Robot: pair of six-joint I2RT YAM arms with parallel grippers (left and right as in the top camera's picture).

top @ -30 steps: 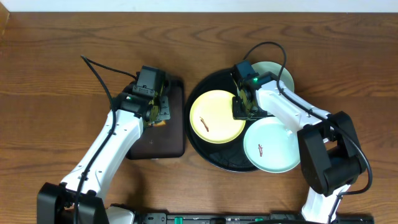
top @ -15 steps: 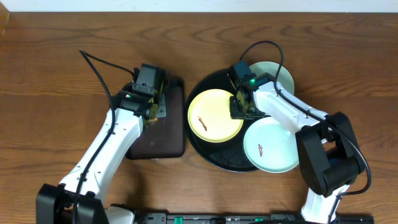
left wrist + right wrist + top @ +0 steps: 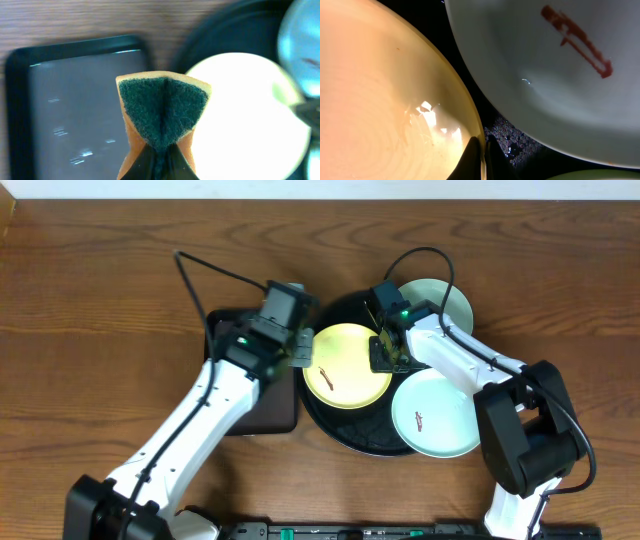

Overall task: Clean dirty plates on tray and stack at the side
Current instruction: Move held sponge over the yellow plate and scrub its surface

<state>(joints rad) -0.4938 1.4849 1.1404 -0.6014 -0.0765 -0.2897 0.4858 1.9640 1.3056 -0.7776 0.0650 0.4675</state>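
Observation:
The pale yellow plate (image 3: 347, 365) with a brown smear lies on the round black tray (image 3: 345, 435). My right gripper (image 3: 385, 358) is shut on its right rim, seen close in the right wrist view (image 3: 481, 150). A mint-white plate (image 3: 437, 413) with a smear lies at the tray's front right and shows in the right wrist view (image 3: 560, 65). Another pale plate (image 3: 445, 298) sits at the back right, half off the tray. My left gripper (image 3: 298, 345) is shut on an orange sponge with a green scouring face (image 3: 162, 107), held over the yellow plate's left edge (image 3: 250, 115).
A smaller black rectangular tray (image 3: 255, 405) lies left of the round tray, under my left arm; it also shows in the left wrist view (image 3: 75, 110). Bare wooden table (image 3: 90, 330) surrounds both trays.
My left gripper has moved right with the sponge, from over the rectangular tray to the yellow plate's left edge. My right gripper stays on the plate's rim.

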